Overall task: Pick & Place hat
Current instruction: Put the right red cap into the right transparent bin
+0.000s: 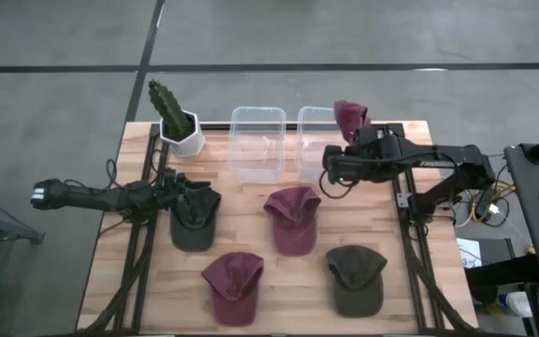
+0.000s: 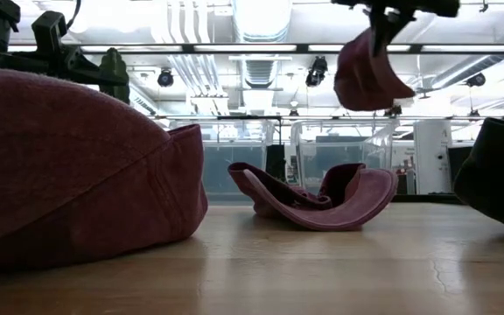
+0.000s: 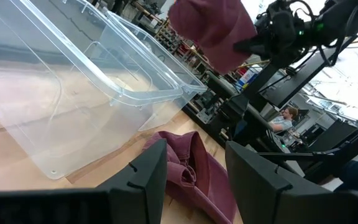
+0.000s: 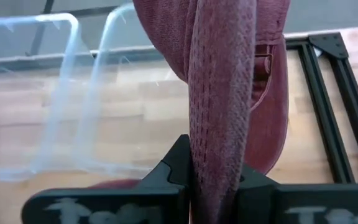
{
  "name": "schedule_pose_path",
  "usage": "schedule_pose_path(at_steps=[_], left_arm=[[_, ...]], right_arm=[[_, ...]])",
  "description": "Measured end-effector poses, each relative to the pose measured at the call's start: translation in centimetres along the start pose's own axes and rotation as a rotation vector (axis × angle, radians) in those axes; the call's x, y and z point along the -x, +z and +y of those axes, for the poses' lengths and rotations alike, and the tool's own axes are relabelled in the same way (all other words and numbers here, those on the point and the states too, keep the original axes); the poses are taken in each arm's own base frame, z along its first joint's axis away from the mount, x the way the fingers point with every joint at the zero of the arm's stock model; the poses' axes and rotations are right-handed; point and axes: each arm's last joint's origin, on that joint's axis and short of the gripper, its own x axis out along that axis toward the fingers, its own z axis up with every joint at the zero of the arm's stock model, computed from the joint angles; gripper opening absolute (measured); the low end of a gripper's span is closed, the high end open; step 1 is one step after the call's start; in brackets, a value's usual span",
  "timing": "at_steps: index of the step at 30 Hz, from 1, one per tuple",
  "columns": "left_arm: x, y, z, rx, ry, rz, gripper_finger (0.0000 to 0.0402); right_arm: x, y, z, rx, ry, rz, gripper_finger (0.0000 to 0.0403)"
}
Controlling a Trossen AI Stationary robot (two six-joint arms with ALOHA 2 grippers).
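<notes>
The right gripper is clamped on a maroon cap, holding it in the air just to the right of the right clear bin at about 1 o'clock on the table. In the right wrist view the cloth passes between both fingers as a folded ridge, so only part of the cap is pinched. The low view shows the cap hanging well clear of the tabletop.

The left gripper waits with its fingers spread and nothing between them, at 9 o'clock, over a dark olive cap. The left clear bin stands at 12 o'clock, just beside the right one.

Other caps on the table:
- second maroon cap, centre
- third maroon cap, 6 o'clock
- second olive cap, 5 o'clock

A potted cactus stands at 11 o'clock.

Risks, as judged from this position:
- The held cap hangs beside the bin's right rim; on release it may catch the wall and drape over it or fall outside
- The narrow pinch on folded cloth may slip if the arm moves sharply
- The soft cloth may cling to a finger on opening and drop off-centre
</notes>
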Motion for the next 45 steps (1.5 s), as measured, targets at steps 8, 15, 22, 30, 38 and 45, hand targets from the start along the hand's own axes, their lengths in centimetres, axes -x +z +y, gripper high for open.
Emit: schedule_pose_path(at_steps=[8,15,22,30,38,45], left_arm=[[0.0,0.0,0.0,0.0,0.0,0.0,0.0155],[0.0,0.0,0.0,-0.005,0.0,0.0,0.0155],[0.0,0.0,0.0,-0.124,0.0,0.0,0.0155],[0.0,0.0,0.1,-0.171,0.022,-0.012,0.0155],[0.0,0.0,0.2,-0.175,0.037,-0.011,0.0155],[0.0,-0.1,0.1,-0.175,0.024,0.002,0.0155]], right_arm=[[-1.4,2.4,3.8,0.032,0.008,-0.005,0.0013],[-4.9,3.1,7.5,0.08,-0.031,0.034,0.0013],[-8.8,2.4,9.7,0.062,-0.123,0.127,0.0013],[-10.2,1.6,10.3,0.047,-0.221,0.192,0.0013],[-10.6,1.4,10.4,0.04,-0.236,0.198,0.0013],[-10.6,1.4,10.4,0.047,-0.236,0.197,0.0013]])
